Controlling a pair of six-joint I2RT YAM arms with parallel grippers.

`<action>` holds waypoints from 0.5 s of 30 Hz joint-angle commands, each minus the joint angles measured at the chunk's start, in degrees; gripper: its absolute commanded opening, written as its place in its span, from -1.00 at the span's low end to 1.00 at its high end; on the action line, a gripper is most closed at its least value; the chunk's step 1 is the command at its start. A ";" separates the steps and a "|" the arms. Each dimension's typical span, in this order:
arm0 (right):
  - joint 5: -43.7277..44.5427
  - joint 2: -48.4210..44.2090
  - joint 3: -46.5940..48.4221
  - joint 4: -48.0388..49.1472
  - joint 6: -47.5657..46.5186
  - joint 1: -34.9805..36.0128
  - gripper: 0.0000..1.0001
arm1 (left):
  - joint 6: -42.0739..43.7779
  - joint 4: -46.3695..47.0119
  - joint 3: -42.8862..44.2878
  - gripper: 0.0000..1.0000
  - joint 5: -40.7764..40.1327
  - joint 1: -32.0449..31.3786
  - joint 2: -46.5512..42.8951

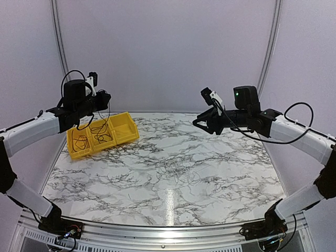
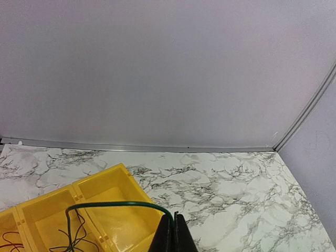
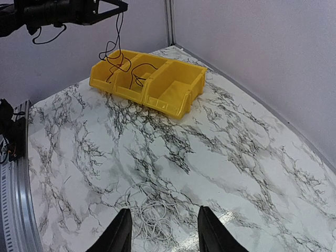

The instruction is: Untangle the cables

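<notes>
My left gripper (image 2: 175,227) is shut on a thin greenish cable (image 2: 116,204). It holds the cable above the yellow three-part bin (image 2: 124,170). The cable arcs left and hangs down into the bin's middle compartment (image 1: 102,134). From the right wrist view the cable (image 3: 117,35) dangles from the left gripper (image 3: 111,7). A red cable (image 1: 80,140) lies coiled in the bin's left compartment. A pale cable (image 3: 153,216) lies in a loose coil on the marble table, below and between my right gripper's open fingers (image 3: 119,233). My right gripper (image 1: 201,124) hovers high and is empty.
The yellow bin (image 1: 131,137) stands at the back left of the marble table (image 1: 220,173), its right compartment bare. Purple walls with metal rails close off the back and sides. The pale coil (image 1: 176,173) lies near the table's middle.
</notes>
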 commanded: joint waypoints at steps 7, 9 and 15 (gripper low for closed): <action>1.57 -1.20 -0.12 0.88 -1.34 -0.23 -0.13 | 3.16 -3.68 3.41 -1.00 5.58 5.88 4.71; 1.84 -1.22 -0.06 0.73 -1.61 -0.27 -0.12 | 3.14 -3.37 4.09 -1.00 6.82 6.82 6.31; 2.54 -1.22 -0.16 0.26 -2.44 -0.27 -0.12 | 2.78 -1.42 6.36 -1.00 9.70 8.60 11.31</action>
